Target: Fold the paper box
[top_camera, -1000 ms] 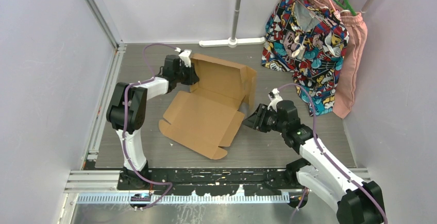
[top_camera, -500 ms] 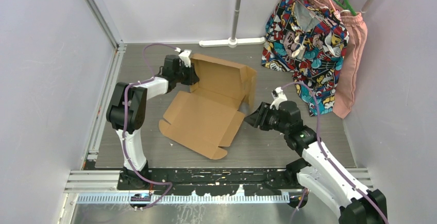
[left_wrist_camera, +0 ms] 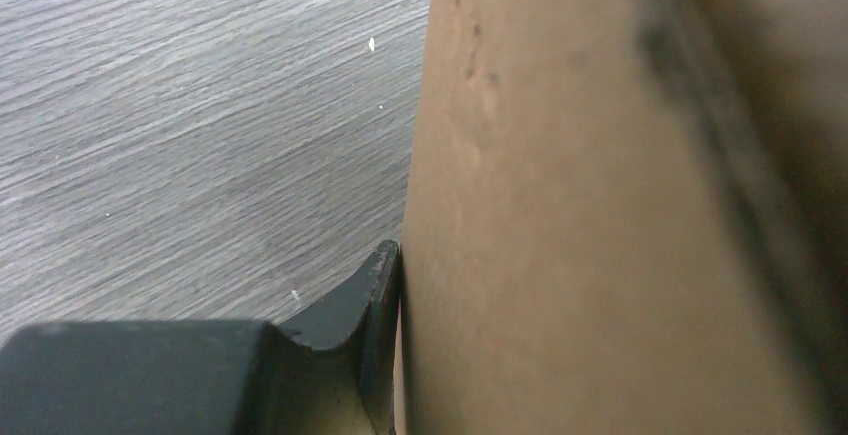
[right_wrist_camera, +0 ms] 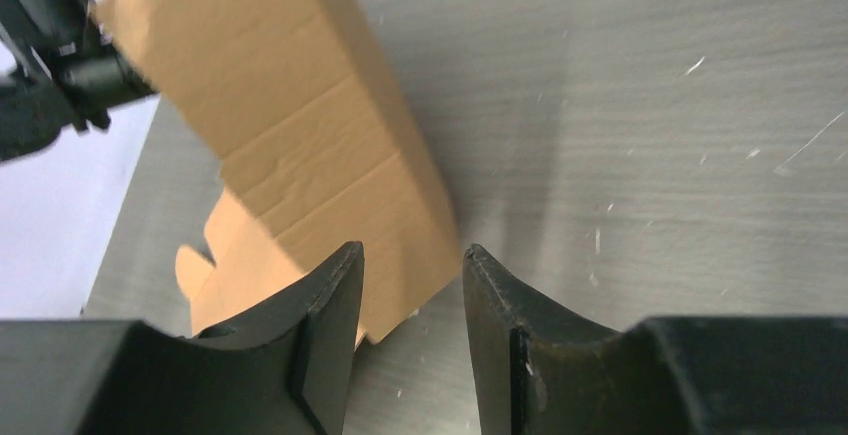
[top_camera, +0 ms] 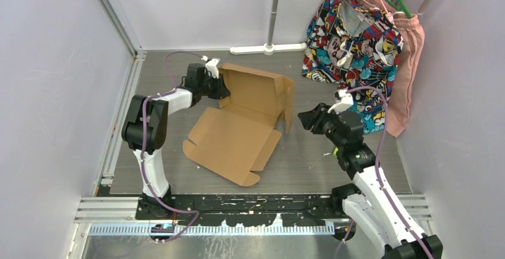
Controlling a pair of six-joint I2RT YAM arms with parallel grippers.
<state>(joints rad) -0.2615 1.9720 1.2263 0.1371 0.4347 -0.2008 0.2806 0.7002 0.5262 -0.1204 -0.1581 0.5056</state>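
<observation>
Top external view: the paper box (top_camera: 235,137) sits on the grey wood-grain table (top_camera: 309,164), left of the middle and turned at a slant to the edges. Its large panel lies flat, pointing toward the near edge. The panel behind it is raised toward the far edge, and a narrow side flap stands up at its right end. The left gripper (top_camera: 215,85) is at the far left corner of the raised panel and pinches the cardboard there. In the left wrist view one dark finger (left_wrist_camera: 372,300) lies flat against the brown sheet; the other finger is hidden behind it. The right gripper (top_camera: 306,118) hangs off the box's right side, near the upright flap but apart from it. Seen from the right wrist, its jaws are parted part way with cardboard and bare table in view between them, and the flap's edge lies just beyond the left fingertip. Patterned and pink clothes (top_camera: 351,38) hang at the far right corner
</observation>
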